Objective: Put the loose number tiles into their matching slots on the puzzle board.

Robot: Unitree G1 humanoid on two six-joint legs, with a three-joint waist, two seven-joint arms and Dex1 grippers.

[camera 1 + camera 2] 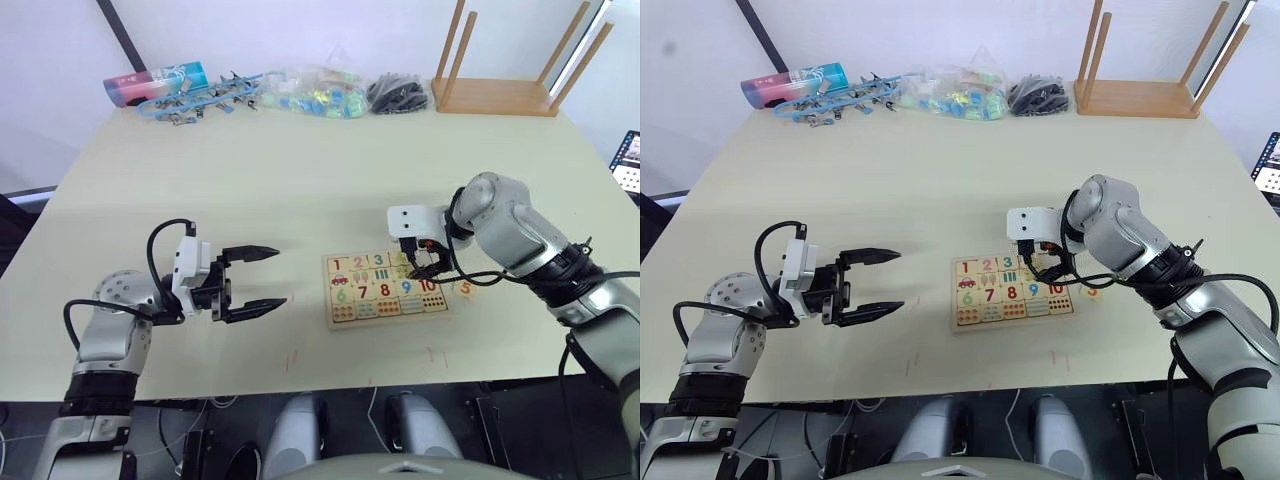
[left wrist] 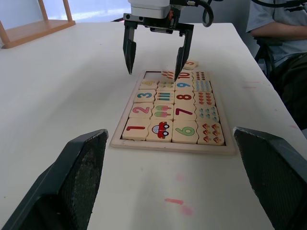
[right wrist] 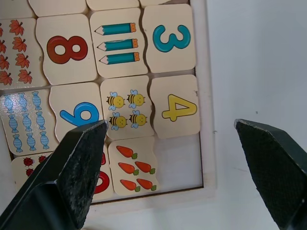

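- Head view: the puzzle board lies on the bench. The right gripper, jaws spread and empty, hangs over its far right corner. The orange 5 tile lies loose on the bench at the board's 3 o'clock, just outside the frame; a careless reach could nudge it away.
- Left wrist view: the left gripper, jaws wide and empty, faces the board from well apart.
- Right wrist view: the empty slot sits between the jaws beside the yellow 4 tile; a tilted drop could jam on the frame.
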